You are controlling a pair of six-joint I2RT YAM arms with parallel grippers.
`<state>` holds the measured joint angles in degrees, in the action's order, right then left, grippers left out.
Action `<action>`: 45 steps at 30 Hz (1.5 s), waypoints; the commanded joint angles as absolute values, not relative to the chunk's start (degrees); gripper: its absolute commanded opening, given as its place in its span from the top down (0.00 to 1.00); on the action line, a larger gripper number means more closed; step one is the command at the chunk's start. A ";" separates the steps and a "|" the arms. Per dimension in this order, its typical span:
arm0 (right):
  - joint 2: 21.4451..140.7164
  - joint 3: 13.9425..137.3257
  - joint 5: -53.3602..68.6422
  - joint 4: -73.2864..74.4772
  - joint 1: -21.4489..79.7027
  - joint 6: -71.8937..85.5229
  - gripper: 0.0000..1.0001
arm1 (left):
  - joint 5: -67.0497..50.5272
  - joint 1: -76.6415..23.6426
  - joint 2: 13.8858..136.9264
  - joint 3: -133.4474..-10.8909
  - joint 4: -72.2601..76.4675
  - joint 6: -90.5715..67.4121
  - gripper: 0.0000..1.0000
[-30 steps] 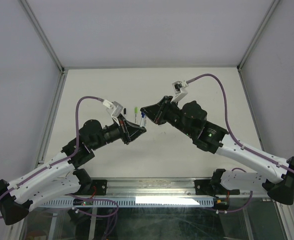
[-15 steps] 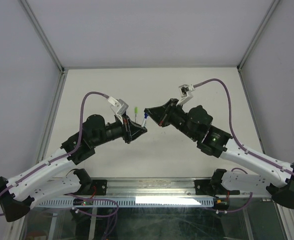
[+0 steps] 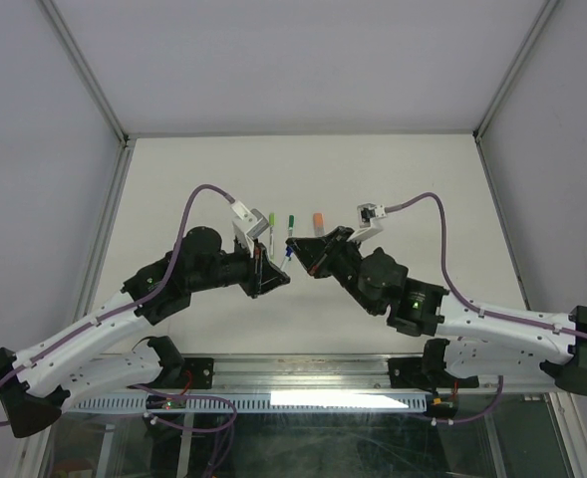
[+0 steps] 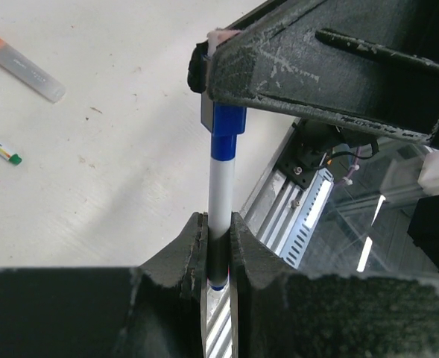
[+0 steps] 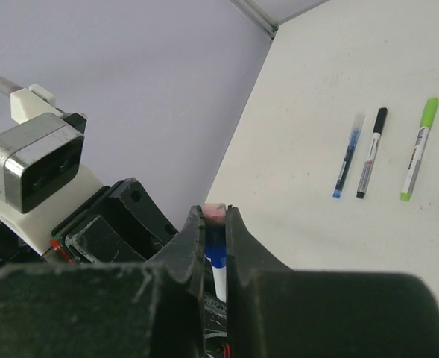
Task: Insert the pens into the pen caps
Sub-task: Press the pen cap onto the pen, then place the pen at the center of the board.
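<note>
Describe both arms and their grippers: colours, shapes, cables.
The left arm and right arm have white lower links and bulky black joints. Purple cables run to white wrist cameras. The left gripper and right gripper are black, wedge-shaped, rough-textured.

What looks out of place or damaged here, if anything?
Nothing stands out. The right gripper holds the blue cap in line with the white pen in the left gripper; other pens lie flat on the table.

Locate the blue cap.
Left wrist view, top centre: the blue cap sits in the right claw, on the white pen the left claw holds.
</note>
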<state>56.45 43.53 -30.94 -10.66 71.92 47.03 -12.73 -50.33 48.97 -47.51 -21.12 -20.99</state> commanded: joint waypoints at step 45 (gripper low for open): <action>29.05 43.25 -43.37 52.95 76.47 74.52 0.27 | 18.38 -52.51 115.67 -94.61 -28.14 -42.32 1.00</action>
